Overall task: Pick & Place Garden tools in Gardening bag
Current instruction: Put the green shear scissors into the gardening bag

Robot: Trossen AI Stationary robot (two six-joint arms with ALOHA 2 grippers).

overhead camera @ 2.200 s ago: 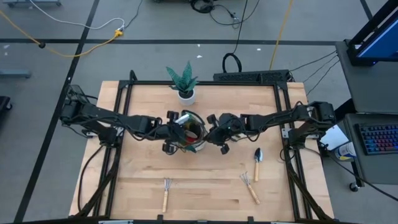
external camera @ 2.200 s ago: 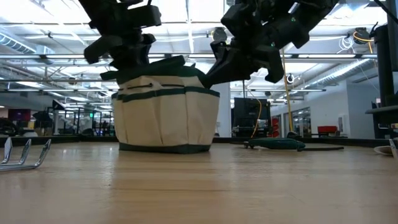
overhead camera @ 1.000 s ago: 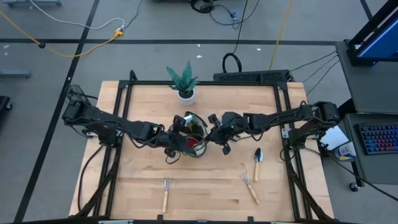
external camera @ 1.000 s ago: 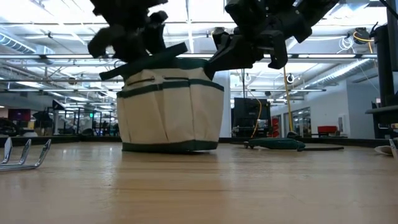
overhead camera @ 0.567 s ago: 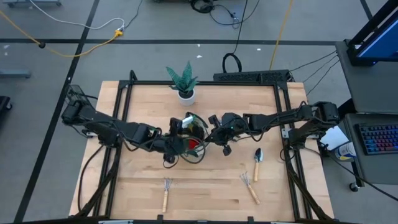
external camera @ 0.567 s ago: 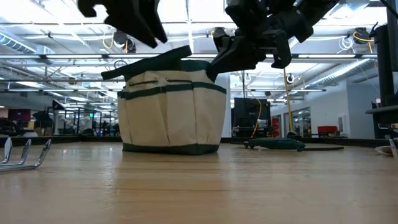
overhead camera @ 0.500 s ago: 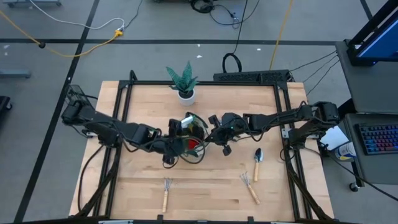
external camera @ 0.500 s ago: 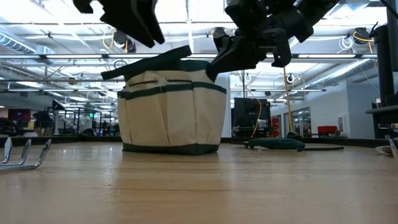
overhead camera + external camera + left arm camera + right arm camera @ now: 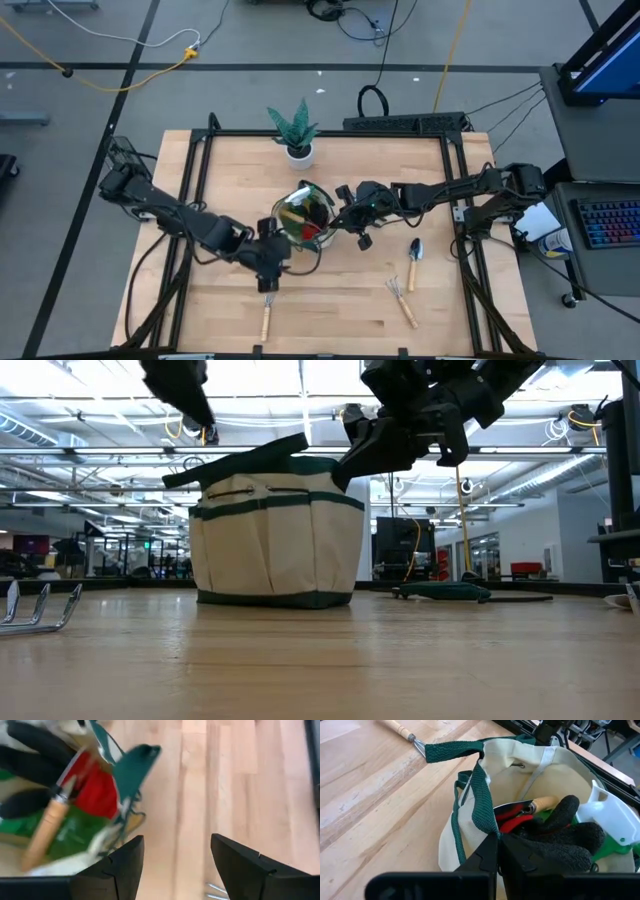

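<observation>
The beige gardening bag with green trim stands on its base mid-table. Inside it lie a red-and-black glove, a wooden-handled tool and a green spray bottle. My right gripper is shut on the bag's right rim. My left gripper hangs open, nearer the table's front edge than the bag, above the tines of a hand rake that lies flat on the table; nothing is between its fingers. A trowel and a second rake lie at the near right. My right gripper pinches the bag's green-trimmed rim between its two fingers, on the bag's right side, beside where a loop handle joins. The fingers come slanting down from the table's right. The bag stays upright with its base on the table.
A spiky green plant in a white pot stands just behind the bag near the far edge. Bare wood lies between the two rakes near the front edge and at the table's left. Black frame rails run along both sides.
My left gripper has drawn away from the bag's left side toward the table's near edge, rising a little and rolling about its own axis, and has opened wider. It now hangs over the left rake. The bag and my right gripper have kept still.
</observation>
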